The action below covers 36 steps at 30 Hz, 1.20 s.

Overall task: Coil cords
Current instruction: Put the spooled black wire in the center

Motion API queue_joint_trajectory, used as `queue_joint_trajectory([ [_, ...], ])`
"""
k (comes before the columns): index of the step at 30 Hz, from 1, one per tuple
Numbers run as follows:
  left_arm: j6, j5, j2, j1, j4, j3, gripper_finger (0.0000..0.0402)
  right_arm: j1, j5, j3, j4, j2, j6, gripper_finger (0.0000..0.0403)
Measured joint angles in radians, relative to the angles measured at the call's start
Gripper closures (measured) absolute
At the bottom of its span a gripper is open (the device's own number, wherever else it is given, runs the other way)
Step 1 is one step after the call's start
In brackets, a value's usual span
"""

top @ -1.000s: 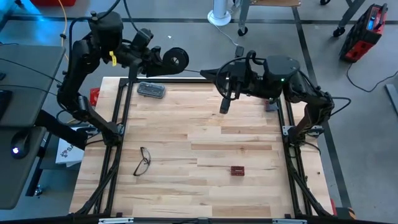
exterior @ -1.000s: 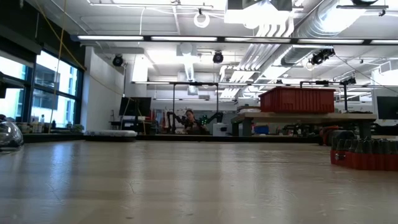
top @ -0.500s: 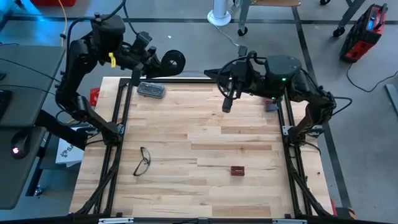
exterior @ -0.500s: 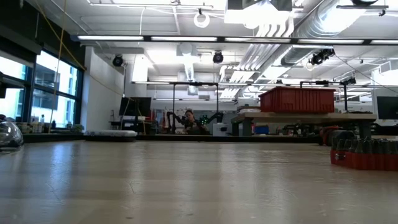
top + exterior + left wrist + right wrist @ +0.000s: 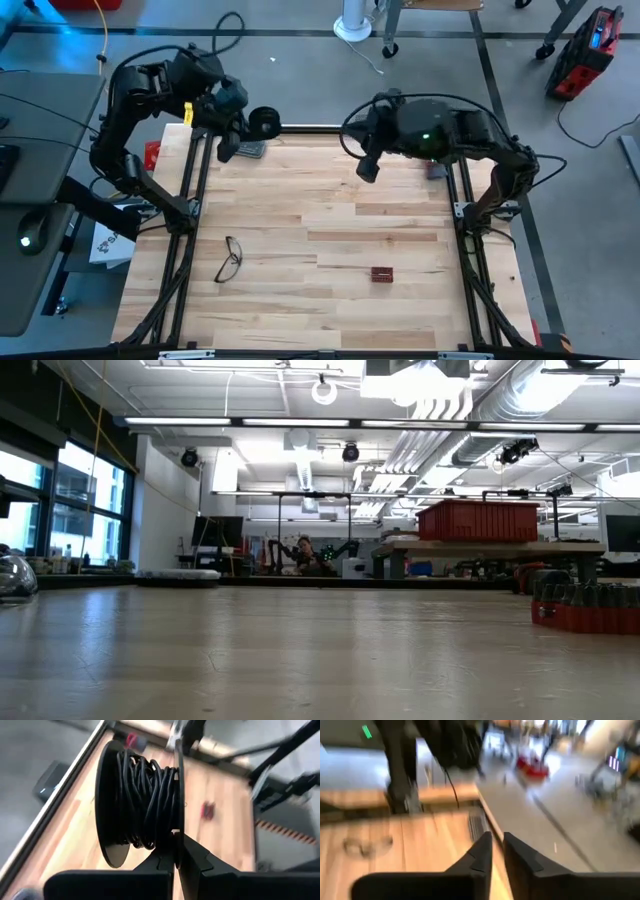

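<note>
My left gripper (image 5: 243, 128) is shut on a small round black reel (image 5: 263, 122), held in the air over the table's far left corner. Thin black wire (image 5: 145, 805) is wound in many turns on the reel's core between its two flat flanges. My right gripper (image 5: 368, 166) hangs over the table's far middle with its fingers slightly open. No free run of wire shows between the two grippers. My left gripper pinches the rim of one flange (image 5: 176, 845) between its two fingers, at their free ends. The reel stands on edge, its axis lying across the fingers, and it is lifted clear of the table. My right gripper: I cannot tell whether any wire lies between its fingers.
A grey case (image 5: 250, 150) lies at the far left, partly under the left gripper. Black-framed eyeglasses (image 5: 229, 258) lie at the near left, and a small dark red block (image 5: 381, 273) at the near middle. Black frame rails (image 5: 190, 200) run along both sides.
My left gripper has swung down and toward the table's near edge with the reel, from beyond the far edge to over the far left corner, and its wrist has turned. The reel stays in its hold. My right arm has shifted slightly toward the right.
</note>
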Motion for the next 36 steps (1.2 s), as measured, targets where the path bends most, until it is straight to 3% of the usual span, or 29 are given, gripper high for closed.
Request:
queue_joint_trajectory([
  [6, 0.037, -0.014, -0.034, -0.046, -0.022, -0.146, 0.0399, -0.011, 0.030, -0.057, -0.380, -0.001, 0.181, 0.0307],
  [9, 0.020, -0.009, -0.094, -0.089, 0.020, -0.337, 0.0399, -0.001, 0.030, -0.140, -0.508, 0.001, 0.295, 0.0283],
  [11, -0.036, 0.011, -0.153, -0.134, 0.159, -0.529, 0.0399, 0.023, 0.035, -0.235, -0.523, -0.023, 0.350, 0.0275],
  [17, -0.334, 0.109, -0.336, -0.247, 0.744, -1.091, 0.0399, 0.095, 0.051, -0.644, -0.361, -0.195, 0.573, 0.0273],
  [21, -0.556, 0.104, -0.368, -0.324, 1.092, -1.379, 0.0399, 0.101, -0.063, -0.919, -0.211, -0.328, 0.719, 0.0273],
  [25, -0.773, 0.107, -0.313, -0.384, 1.509, -1.606, 0.0399, 0.099, -0.177, -1.151, -0.036, -0.418, 0.837, 0.0273],
  [30, -0.994, 0.040, -0.143, -0.417, 1.903, -1.772, 0.0399, 0.101, -0.265, -1.336, 0.162, -0.459, 0.922, 0.0273],
  [36, -1.110, 0.016, 0.093, -0.419, 2.036, -1.799, 0.0399, 0.101, -0.318, -1.462, 0.355, -0.459, 0.917, 0.0273],
])
